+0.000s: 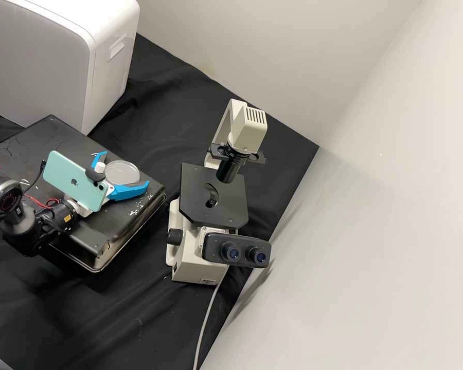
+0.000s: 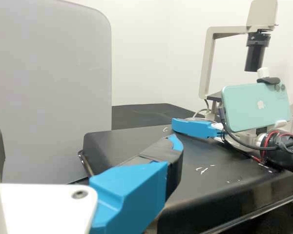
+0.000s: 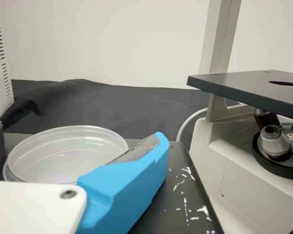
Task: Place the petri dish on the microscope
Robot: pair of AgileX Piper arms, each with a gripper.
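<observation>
From up high, the right gripper (image 1: pixel 126 168) is open around the clear petri dish (image 1: pixel 121 172). The dish is sitting on a black case (image 1: pixel 25 149) beside the microscope (image 1: pixel 211 226). The right wrist view is showing its bare bottom. The left wrist view is showing the left gripper (image 2: pixel 83 135) spread wide.
</observation>
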